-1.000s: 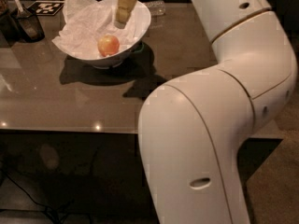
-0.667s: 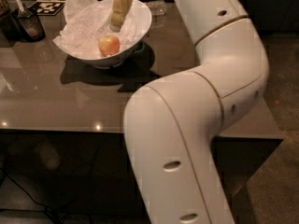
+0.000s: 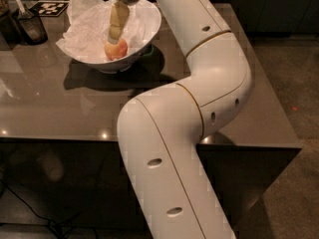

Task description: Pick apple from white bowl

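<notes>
Big white arm [image 3: 209, 83] fills the middle here, rising from six o'clock, elbowing out toward three o'clock, then sweeping back up to twelve o'clock over the tabletop. Under it, the glossy dark table [image 3: 60, 108] spreads across the view, lamp glints along its near edge. Up at eleven o'clock on that table sits the white bowl [image 3: 149, 31], wide and flaring, upright on its narrow base and casting a dark shadow on the surface around it. Crumpled white paper [image 3: 84, 29] lines it, one corner poking up past the rim at the bowl's eleven o'clock. Off at nine o'clock from the bowl, well apart, a dark container [image 3: 31, 26] stands with a utensil [image 3: 17, 4] leaning out of it, and just behind that a black-and-white marker card [image 3: 47, 7] lies flat. Now the gripper [image 3: 114, 38]: pointing down at a slant inside the bowl, its tip just above the fruit. Clamped or released, cannot tell from this angle. And the apple [image 3: 116, 50], orange-red, rests on the paper at the bowl's bottom, around its six o'clock, just below the gripper
</notes>
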You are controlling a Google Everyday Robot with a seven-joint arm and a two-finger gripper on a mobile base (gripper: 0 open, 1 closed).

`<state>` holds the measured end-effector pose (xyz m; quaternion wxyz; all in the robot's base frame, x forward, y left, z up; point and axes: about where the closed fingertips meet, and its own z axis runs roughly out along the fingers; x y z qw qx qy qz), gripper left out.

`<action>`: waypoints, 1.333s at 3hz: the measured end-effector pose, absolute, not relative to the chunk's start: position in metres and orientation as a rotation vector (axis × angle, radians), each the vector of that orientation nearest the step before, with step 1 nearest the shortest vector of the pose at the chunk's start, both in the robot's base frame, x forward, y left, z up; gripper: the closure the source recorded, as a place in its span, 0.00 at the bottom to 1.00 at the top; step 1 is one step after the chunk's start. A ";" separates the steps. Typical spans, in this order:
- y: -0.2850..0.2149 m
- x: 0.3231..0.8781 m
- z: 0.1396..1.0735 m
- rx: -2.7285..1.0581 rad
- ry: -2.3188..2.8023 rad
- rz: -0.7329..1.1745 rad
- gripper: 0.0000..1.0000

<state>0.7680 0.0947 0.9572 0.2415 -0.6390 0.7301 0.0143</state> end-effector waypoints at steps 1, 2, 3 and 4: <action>0.100 0.775 0.950 -1.750 1.975 0.048 0.00; 0.101 0.780 0.933 -1.752 1.993 0.068 0.00; 0.099 0.783 0.920 -1.756 2.016 0.079 0.00; 0.099 0.784 0.911 -1.768 2.027 0.084 0.00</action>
